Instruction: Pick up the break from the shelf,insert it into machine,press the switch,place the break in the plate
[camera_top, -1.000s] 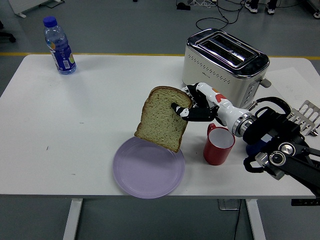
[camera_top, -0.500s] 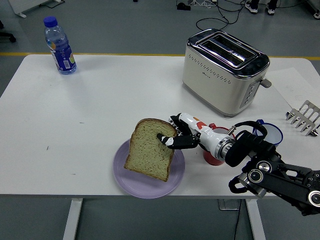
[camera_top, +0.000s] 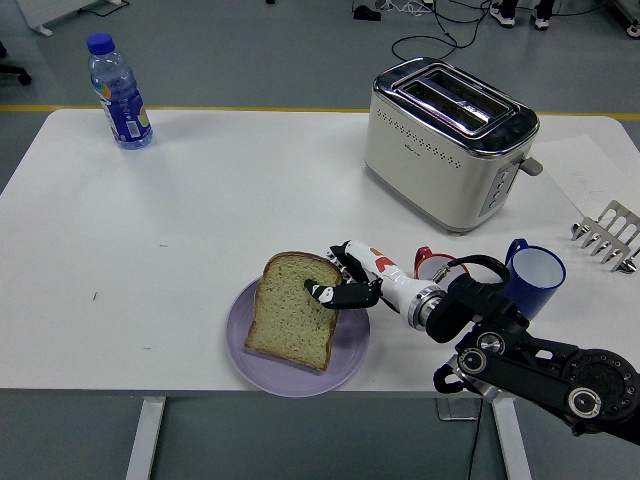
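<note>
A slice of brown bread (camera_top: 292, 309) rests tilted over the purple plate (camera_top: 350, 352) near the table's front edge, its lower edge on or just above the plate. My right hand (camera_top: 336, 283) is shut on the slice's right edge, thumb across the front face. The right arm comes in from the lower right. A cream and chrome toaster (camera_top: 450, 141) stands at the back right with both slots empty, its lever (camera_top: 531, 166) on the right end. A metal rack (camera_top: 606, 234) sits at the right edge. My left hand is out of view.
A red mug (camera_top: 432, 265) and a blue mug (camera_top: 535, 272) stand just behind my right forearm. A water bottle (camera_top: 118, 92) with a blue label stands at the back left. A sheet of paper lies at the far right.
My right hand has carried the bread down and left from beside the toaster, lowering it onto the purple plate. The arm now hides most of the red mug.
</note>
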